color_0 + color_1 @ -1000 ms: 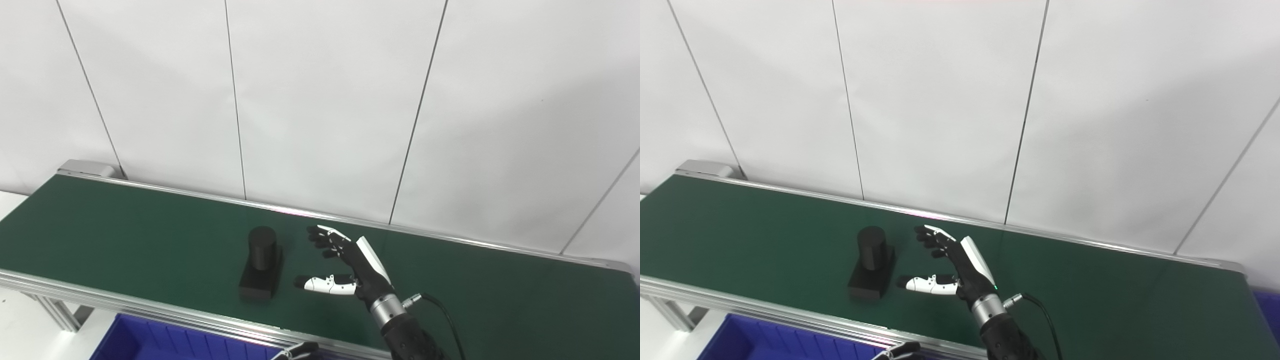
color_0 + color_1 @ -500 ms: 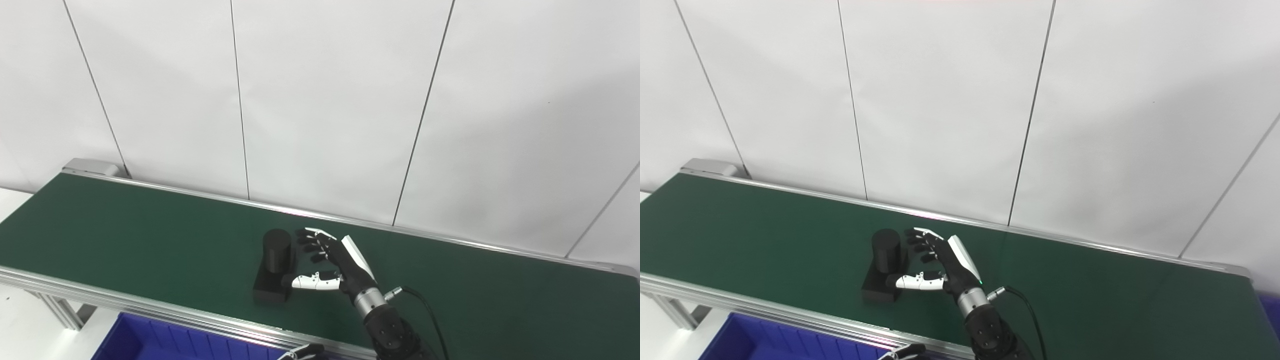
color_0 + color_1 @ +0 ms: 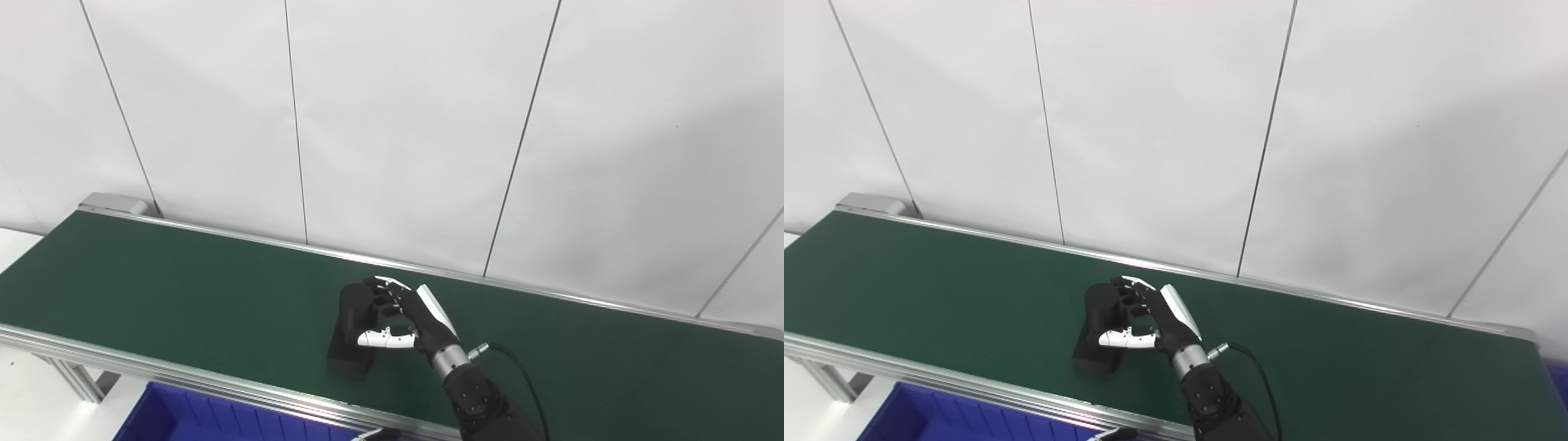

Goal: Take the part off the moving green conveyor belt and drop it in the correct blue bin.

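Observation:
The black part, an upright cylinder on a rectangular base, stands on the green conveyor belt near its front edge. My right hand is at the part's right side. Its fingers reach past the back of the cylinder and the white thumb lies across its front, but they have not closed on it. The part rests on the belt. Only a fingertip of my left hand shows at the bottom edge.
A blue bin with ribbed walls sits below the belt's front aluminium rail at the lower left. A white panelled wall rises behind the belt. A black cable trails from the right wrist.
The part has ridden the belt rightwards into my right hand. From a gap one second ago, the fingers and thumb now bracket the cylinder. The camera has shifted slightly.

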You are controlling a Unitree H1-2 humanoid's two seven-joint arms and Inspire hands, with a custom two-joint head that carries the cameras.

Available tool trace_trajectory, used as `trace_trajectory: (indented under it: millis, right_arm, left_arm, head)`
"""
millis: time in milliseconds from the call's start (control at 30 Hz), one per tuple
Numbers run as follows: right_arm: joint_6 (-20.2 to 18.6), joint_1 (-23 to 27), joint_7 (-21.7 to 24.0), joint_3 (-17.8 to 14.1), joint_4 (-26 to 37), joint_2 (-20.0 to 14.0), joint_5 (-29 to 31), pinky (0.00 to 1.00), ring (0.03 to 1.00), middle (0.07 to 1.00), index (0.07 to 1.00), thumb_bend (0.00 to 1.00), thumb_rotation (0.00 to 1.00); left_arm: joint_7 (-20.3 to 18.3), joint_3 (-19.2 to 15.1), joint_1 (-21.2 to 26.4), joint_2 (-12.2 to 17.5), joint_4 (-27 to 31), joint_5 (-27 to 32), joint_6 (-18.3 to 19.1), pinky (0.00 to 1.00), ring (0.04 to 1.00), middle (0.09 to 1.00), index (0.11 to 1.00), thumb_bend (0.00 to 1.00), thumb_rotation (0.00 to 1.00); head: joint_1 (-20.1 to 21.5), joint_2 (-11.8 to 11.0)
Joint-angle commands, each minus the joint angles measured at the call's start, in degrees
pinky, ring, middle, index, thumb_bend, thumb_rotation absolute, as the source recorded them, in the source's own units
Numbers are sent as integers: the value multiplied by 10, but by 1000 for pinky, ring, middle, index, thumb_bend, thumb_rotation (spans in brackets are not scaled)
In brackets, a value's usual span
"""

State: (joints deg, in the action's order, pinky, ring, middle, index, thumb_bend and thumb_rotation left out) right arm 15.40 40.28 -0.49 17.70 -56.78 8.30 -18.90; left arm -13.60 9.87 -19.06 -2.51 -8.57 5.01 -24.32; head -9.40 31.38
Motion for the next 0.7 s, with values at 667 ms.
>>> trace_trajectory:
  millis: [667]
  right_arm:
    - [107,37,-153,-24,-39,30,-7,385,454,517,496,501,0]
  left_arm:
    - [0,9,-12,-3,34,0,-26,621,700,744,790,833,432]
  head:
    - [10,9]
